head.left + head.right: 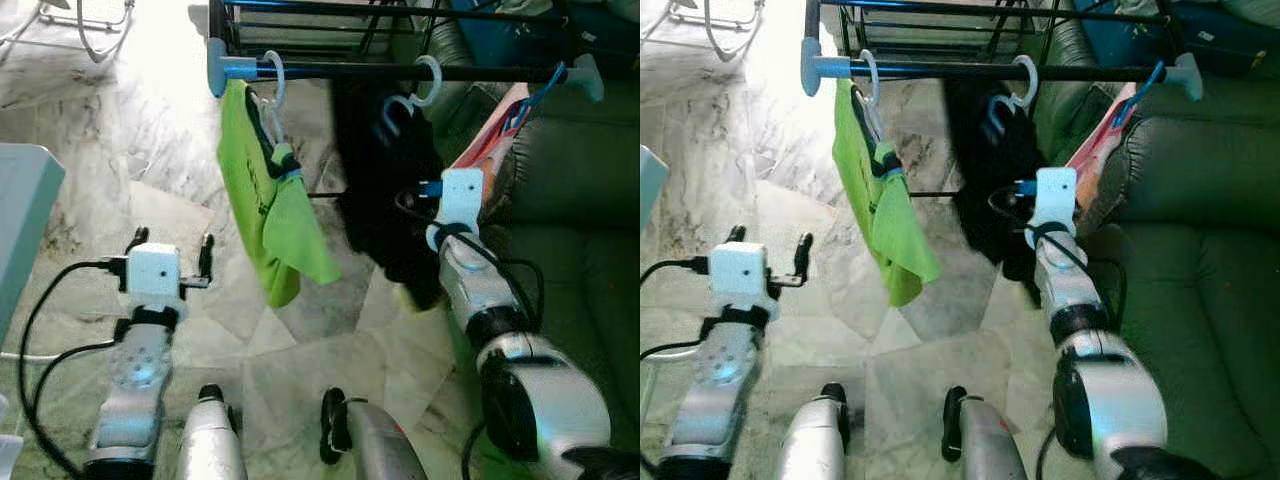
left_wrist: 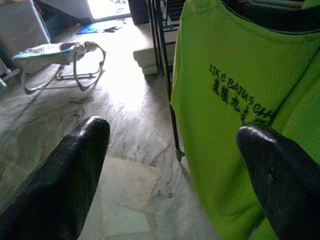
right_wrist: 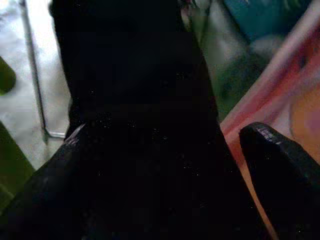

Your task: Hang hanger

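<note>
Landmark: the black rail (image 1: 400, 71) of the clothes rack.

1. Green shirt (image 1: 262, 205), on a white hanger (image 1: 272, 75): hooked over the rail near its blue end cap (image 1: 217, 66). We count this one hung.
2. Black garment (image 1: 385, 190), on a hanger with a white hook (image 1: 430, 78): hook over the rail at mid-length, garment hanging below. We judge this hung as well.
3. Pink garment (image 1: 490, 140), on a blue hook (image 1: 545, 88): at the rail's far end, beside the sofa (image 1: 1200, 230).
4. Right gripper (image 3: 165, 145): raised below the rail, against the black garment, fingers spread, grasping nothing.
5. Left gripper (image 2: 175, 135): low, well short of the rail, pointed toward the green shirt, fingers apart, empty.

Remaining, as we judge it: only pulling the right arm clear.
</note>
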You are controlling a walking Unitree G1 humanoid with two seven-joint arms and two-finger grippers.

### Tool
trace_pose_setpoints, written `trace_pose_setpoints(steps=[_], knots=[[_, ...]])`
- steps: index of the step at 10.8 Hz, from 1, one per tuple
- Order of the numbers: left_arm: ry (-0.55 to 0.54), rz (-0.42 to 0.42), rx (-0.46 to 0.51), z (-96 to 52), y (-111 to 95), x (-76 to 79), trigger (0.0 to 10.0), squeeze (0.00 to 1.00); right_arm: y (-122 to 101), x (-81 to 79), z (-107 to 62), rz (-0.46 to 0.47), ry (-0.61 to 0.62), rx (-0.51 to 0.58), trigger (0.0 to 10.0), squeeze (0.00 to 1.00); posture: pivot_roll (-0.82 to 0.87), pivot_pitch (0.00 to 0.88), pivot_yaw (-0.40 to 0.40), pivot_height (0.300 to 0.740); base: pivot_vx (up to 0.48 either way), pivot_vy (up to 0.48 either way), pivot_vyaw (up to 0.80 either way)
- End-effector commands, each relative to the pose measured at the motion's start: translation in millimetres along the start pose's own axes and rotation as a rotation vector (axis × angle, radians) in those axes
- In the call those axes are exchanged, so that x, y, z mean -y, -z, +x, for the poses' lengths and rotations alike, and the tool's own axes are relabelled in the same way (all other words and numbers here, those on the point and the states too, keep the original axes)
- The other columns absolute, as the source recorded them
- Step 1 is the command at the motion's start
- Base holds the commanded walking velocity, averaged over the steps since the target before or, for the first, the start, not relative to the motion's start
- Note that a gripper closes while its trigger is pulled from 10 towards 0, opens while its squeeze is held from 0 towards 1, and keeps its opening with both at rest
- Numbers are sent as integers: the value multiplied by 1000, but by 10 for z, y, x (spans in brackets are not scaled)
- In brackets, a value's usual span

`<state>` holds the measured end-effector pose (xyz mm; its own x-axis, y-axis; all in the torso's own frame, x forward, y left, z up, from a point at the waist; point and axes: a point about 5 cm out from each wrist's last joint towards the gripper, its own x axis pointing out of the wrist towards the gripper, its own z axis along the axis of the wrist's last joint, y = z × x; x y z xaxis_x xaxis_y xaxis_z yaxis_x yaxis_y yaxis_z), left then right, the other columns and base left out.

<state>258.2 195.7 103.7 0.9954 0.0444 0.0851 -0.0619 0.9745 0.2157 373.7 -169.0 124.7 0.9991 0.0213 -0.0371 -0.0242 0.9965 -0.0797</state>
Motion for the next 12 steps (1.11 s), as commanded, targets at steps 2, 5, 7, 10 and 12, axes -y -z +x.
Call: trace_pose_setpoints(steps=[2,5,7,10,12], knots=[[-14,-3,-1,-146,-21,-164,10000,0,78,183,-229,-65,-73,81,10000,0,112,288,-120,740,0,0,0],[-7,-1,4,-233,-53,-223,10000,0,19,354,-539,-119,-106,186,10000,0,96,282,-121,740,292,0,0],[3,-7,20,-261,-116,-219,10000,0,-34,255,-716,-130,-180,213,10000,0,92,288,-117,740,371,0,0],[1,-12,20,-279,-140,-231,10000,0,-1,238,-830,-80,-170,191,10000,0,93,292,-116,740,399,0,0],[-8,-12,14,-292,-139,-247,10000,0,6,249,-890,-85,-108,201,10000,0,102,283,-107,740,396,0,0]])
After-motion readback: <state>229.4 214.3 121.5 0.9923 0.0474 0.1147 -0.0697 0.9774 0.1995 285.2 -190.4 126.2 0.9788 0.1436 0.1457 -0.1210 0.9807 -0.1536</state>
